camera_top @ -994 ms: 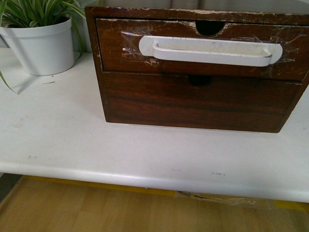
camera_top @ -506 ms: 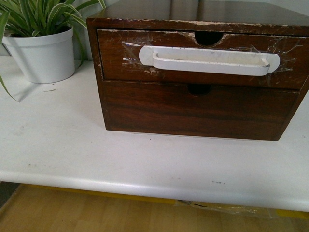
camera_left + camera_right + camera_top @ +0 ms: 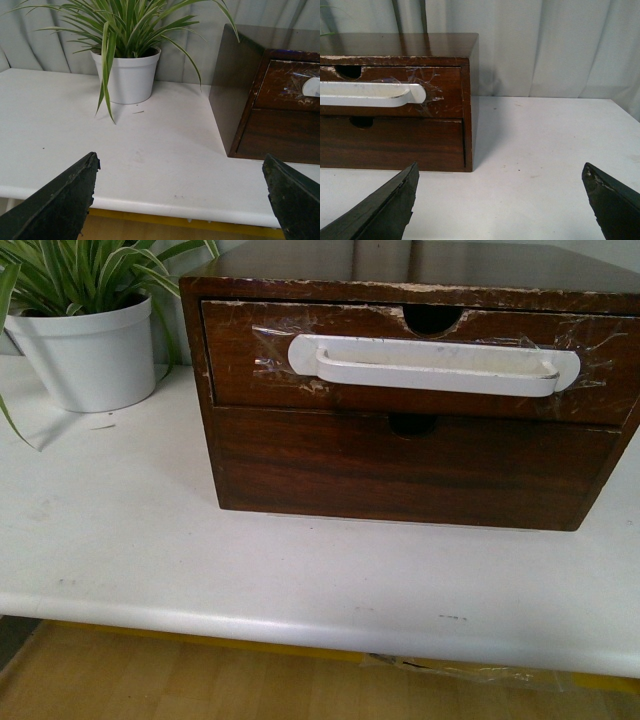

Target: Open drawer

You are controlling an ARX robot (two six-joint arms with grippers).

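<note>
Front view shows the drawer (image 3: 400, 402) shut, uppermost in its wooden chest (image 3: 400, 265) on the white table (image 3: 120, 530); our left gripper (image 3: 180, 159) and right gripper (image 3: 501, 169) hang spread wide, empty, short of it, so we judge reaching its white handle (image 3: 435, 365) comes next.

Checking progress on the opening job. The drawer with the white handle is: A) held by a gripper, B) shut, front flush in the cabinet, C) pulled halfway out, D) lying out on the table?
B: the drawer sits with its front level with the cabinet frame, its white handle untouched.
</note>
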